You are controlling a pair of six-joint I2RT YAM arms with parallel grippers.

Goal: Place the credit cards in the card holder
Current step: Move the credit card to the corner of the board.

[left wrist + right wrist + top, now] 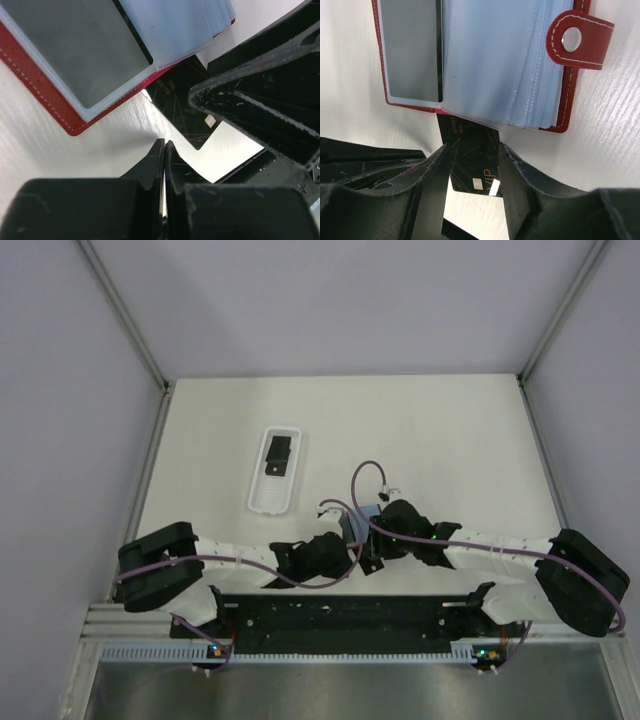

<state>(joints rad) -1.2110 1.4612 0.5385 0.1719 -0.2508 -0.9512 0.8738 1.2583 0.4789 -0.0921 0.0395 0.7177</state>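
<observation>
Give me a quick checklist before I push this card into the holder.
1. Card holder open, sleeves exposed: ok.
2. Credit card leading end under the edge of the sleeves: ok; which pocket, if any, cannot tell.
3. Card fully seated: not ok, much of it sticks out.
4. Right fingers on either side of the card: ok; firm grip, cannot tell.
5. Left fingers shut, empty, off the card: ok.
6. Second card lying in the white tray: ok.
</observation>
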